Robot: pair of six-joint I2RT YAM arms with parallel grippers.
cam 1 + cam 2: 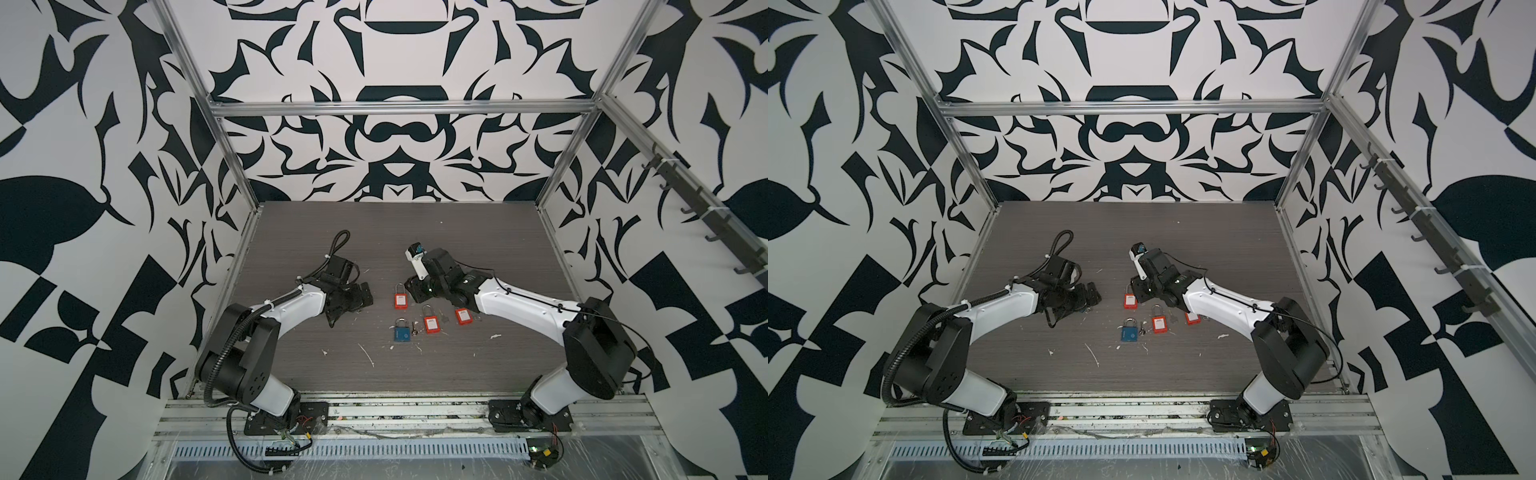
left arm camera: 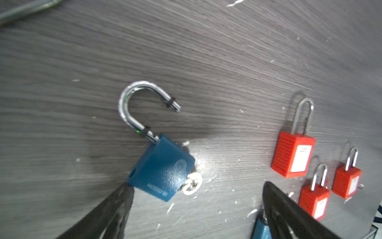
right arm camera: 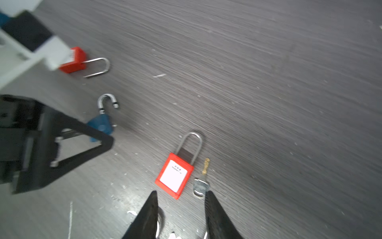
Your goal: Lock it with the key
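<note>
- A blue padlock [image 1: 402,331] is seen nearest on the table [image 1: 415,374], with a loose key [image 1: 414,327] just beside it.
- Three red padlocks [image 1: 431,321] are laid just beyond.
- The right gripper [image 3: 180,192] is held parted, with nothing pinched.
- The left gripper [image 2: 197,185] is spread wide, one fingertip at the corner of an open blue padlock [image 2: 163,167]. A key [image 2: 192,183] is set in its base.

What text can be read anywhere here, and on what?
Blue padlock body: brand line and round emblem, too blurred to read.
Red padlock white label: two print lines, too small.
Other red padlocks labels: blurred, unreadable.
No legible text.
</note>
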